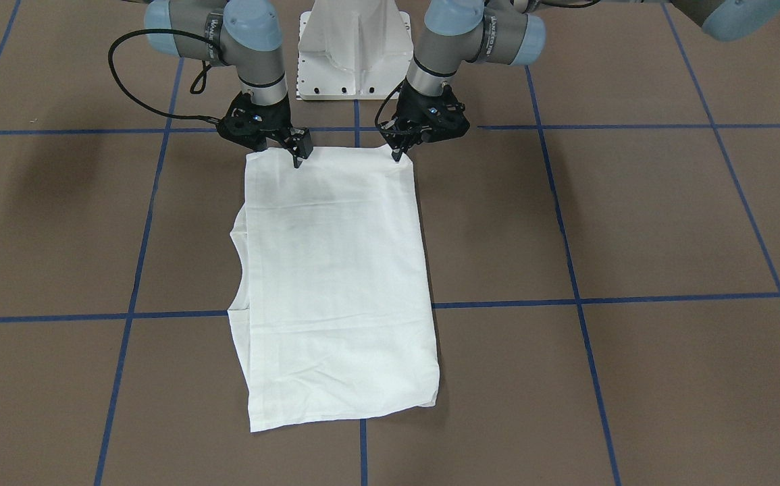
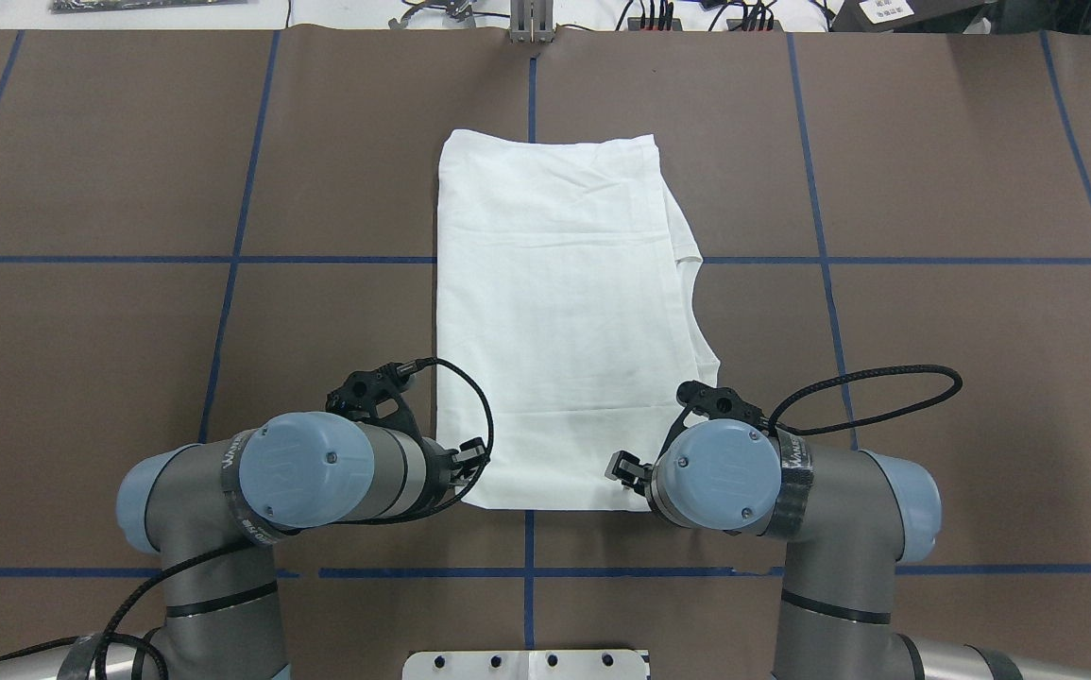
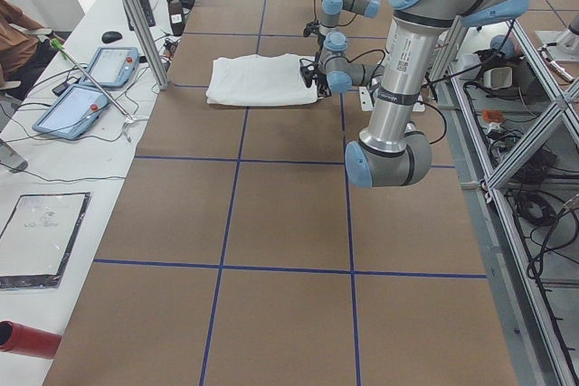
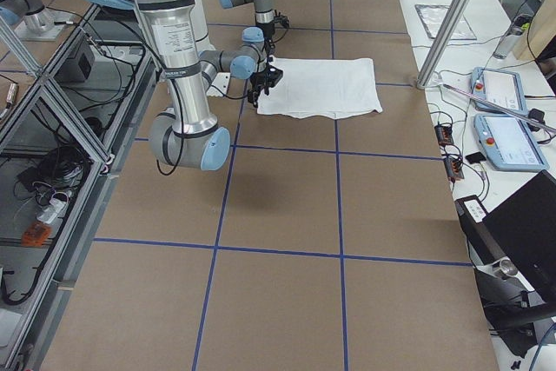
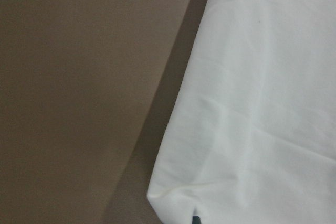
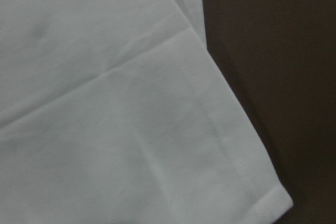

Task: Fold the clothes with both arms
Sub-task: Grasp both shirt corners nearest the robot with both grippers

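Note:
The white T-shirt (image 1: 335,283) lies flat on the brown table, folded into a long rectangle, collar notch on the robot's right side (image 2: 696,283). No black text shows. My left gripper (image 1: 396,156) stands at the near left corner of the shirt (image 2: 469,465), fingers together on the cloth edge. My right gripper (image 1: 299,159) stands at the near right corner (image 2: 622,469), fingers wide open at the hem. The left wrist view shows the shirt's corner (image 5: 173,195) close up; the right wrist view shows the hemmed corner (image 6: 273,203).
The white pedestal base (image 1: 354,50) stands just behind the grippers. Blue tape lines (image 2: 526,543) grid the table. Beyond the far table edge are tablets (image 3: 72,110), an aluminium post (image 3: 136,15) and a red cylinder (image 3: 27,339).

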`<state>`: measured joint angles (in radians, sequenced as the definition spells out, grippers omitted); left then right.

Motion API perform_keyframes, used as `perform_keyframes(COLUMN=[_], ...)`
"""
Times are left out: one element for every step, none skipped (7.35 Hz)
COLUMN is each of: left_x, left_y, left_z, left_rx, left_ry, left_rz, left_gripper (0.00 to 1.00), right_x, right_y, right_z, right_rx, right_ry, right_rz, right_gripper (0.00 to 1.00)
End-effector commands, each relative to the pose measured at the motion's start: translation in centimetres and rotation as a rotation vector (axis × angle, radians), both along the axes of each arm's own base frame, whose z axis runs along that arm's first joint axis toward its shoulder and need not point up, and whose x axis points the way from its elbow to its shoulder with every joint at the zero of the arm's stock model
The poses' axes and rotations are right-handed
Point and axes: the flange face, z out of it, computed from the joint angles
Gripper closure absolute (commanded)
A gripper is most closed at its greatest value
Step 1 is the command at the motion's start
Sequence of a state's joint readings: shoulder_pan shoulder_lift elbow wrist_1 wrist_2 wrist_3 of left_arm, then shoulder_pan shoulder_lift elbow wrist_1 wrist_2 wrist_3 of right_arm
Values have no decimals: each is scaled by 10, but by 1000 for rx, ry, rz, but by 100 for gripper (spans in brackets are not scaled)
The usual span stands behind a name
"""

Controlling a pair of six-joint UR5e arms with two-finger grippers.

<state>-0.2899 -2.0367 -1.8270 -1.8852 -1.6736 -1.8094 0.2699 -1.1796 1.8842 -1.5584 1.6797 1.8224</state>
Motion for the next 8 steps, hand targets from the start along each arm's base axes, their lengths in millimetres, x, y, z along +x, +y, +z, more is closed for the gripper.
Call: perform_keyframes(left_x=[0,0,0,0,0,0,0,0], left_y=[0,0,0,0,0,0,0,0], left_z=[1,0,1,0,0,0,1,1], left_rx=[-1,0,-1,0,0,0,-1,-1], left_ry=[-1,1,-1,1,1,1,-1,-1], left_rz=[0,0,0,0,0,0,0,0], left_gripper=[100,100,100,100,100,100,100,100], right_x=[-2,-2,-2,-2,-2,-2,-1,-1], right_y=[3,3,3,3,4,0,-7,-7], right_z=[0,-1,-2,-3,-8,-21,-33,-34], right_rx=[-1,-1,0,0,4,10,12,12], right_ry=[0,-1,-3,-6,-17,-41,-60,-64], right_rz=[-7,-7,-7,-7,-7,-1,8,9], right_gripper=[7,27,41,62,81,93,100,100])
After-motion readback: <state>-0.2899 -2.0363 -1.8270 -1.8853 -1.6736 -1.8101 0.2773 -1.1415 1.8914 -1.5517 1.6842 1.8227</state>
